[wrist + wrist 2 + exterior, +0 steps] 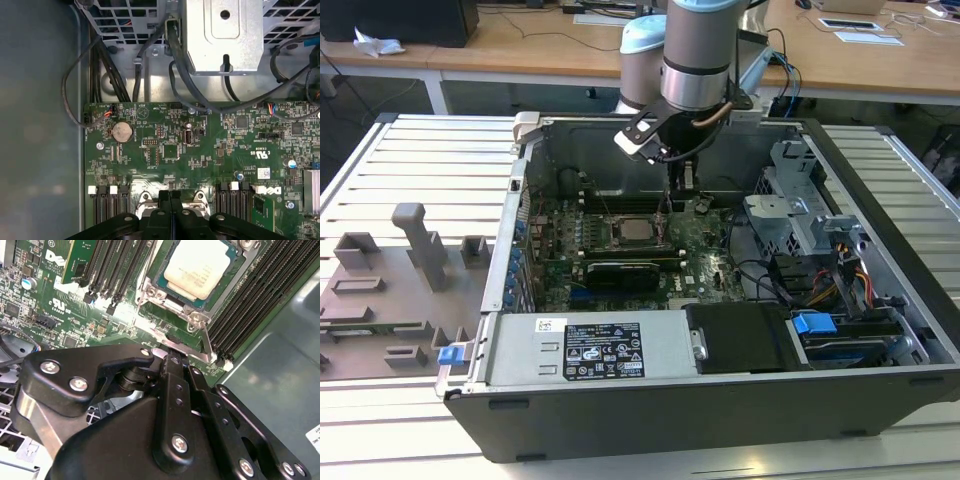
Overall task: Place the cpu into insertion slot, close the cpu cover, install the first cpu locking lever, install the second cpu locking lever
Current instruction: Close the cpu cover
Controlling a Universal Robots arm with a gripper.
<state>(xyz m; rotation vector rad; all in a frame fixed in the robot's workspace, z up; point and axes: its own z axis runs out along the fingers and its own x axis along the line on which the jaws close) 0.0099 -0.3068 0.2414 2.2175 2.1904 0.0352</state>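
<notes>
The cpu (197,267), silver-topped with a green rim, lies flat in the insertion slot (633,233) on the motherboard. The cpu cover (194,316) stands open at the socket's edge, leaving the chip uncovered. A thin steel locking lever (206,340) runs along the socket's edge beside the memory slots. My gripper (172,360) is shut, its black fingertips just off the socket's corner, next to a shiny metal tab (159,353). I cannot tell whether they touch it. In the exterior view the gripper (682,195) hangs at the socket's side toward the exterior view's right. The fingers (165,200) are pressed together.
Black memory slots (250,300) flank the socket. A black graphics card (620,272) lies in front of it, the power supply (590,350) nearer still. A drive cage (790,215) and cables (100,65) crowd the exterior view's right. A grey fixture plate (390,290) lies outside the case.
</notes>
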